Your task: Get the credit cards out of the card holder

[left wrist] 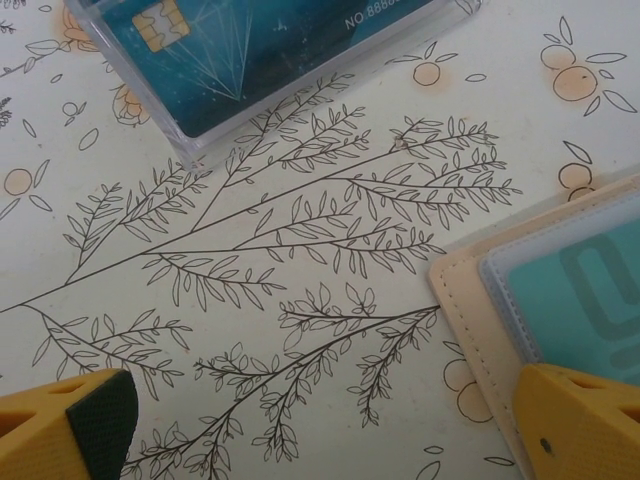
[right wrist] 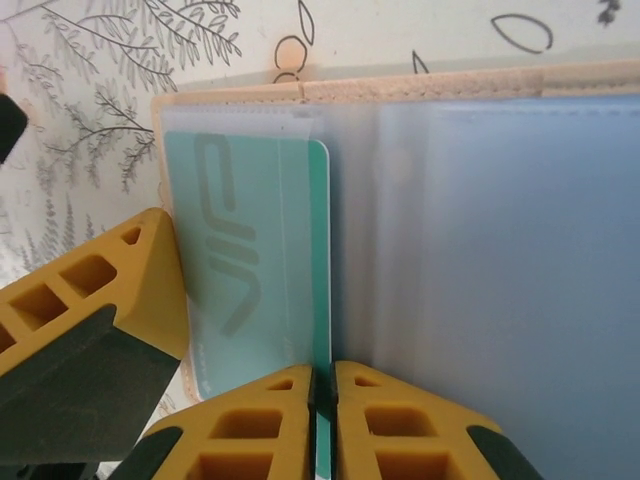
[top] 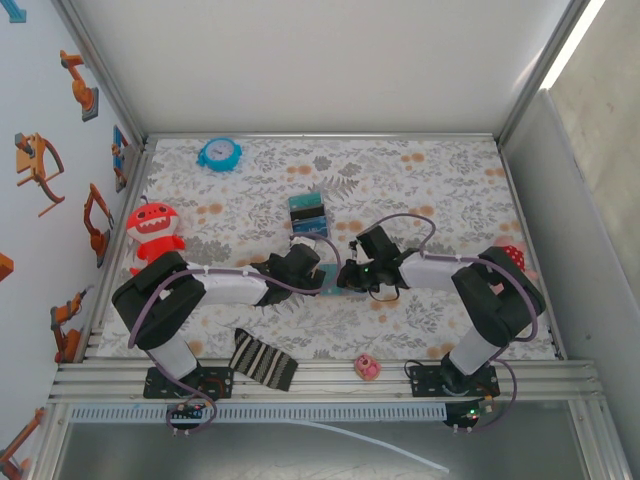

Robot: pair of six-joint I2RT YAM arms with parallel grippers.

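Card holder [right wrist: 500, 250], open, tan-edged, teal card [right wrist: 250, 260] inside

You're looking at card holder [right wrist: 500, 250]: tan stitched rim, pale blue frosted panels. Mint card [right wrist: 250, 250] inside it: darker teal lettering. Surface [left wrist: 300, 250] under card holder: white, grey leaf sprigs, orange fruit dots. Right gripper [right wrist: 322, 385]: yellow fingers, dark green pads. Beyond card holder, dark teal card [left wrist: 200, 50]: gold chip, white ray lines. Far beyond-left, blue clock [top: 219, 153]. Left, red toy [top: 153, 228], white teeth. Near-left, black-white striped cloth [top: 263, 360]. Nearer you, pink toy [top: 367, 366].
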